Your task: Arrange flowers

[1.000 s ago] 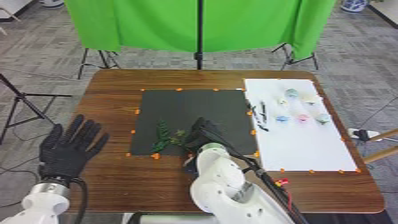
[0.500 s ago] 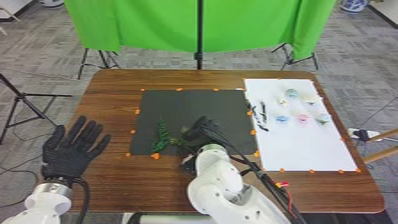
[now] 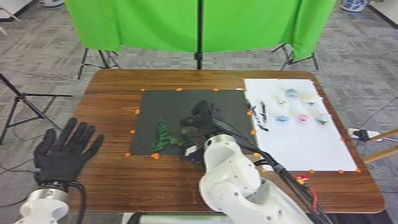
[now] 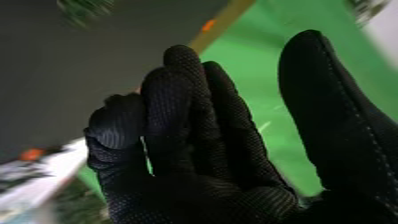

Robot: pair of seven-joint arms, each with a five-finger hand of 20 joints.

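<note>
1. Your right hand (image 3: 204,122): over black mat (image 3: 178,105), released, fingers loosely extended, thumb apart.
2. Your left hand (image 3: 59,162): open, fingers spread, left of mat.
3. Green leafy stem (image 3: 162,136): on mat, near right hand; contact hard to tell.
4. Pastel flowers (image 3: 303,118): on white sheet (image 3: 306,147).

Looks like some kinda lab or test room: tripod legs (image 3: 25,106) standing around, green backdrop (image 3: 155,25), grey carpet tiles (image 3: 53,65), orange tape bits (image 3: 155,156) marking spots on the table (image 3: 115,172).
</note>
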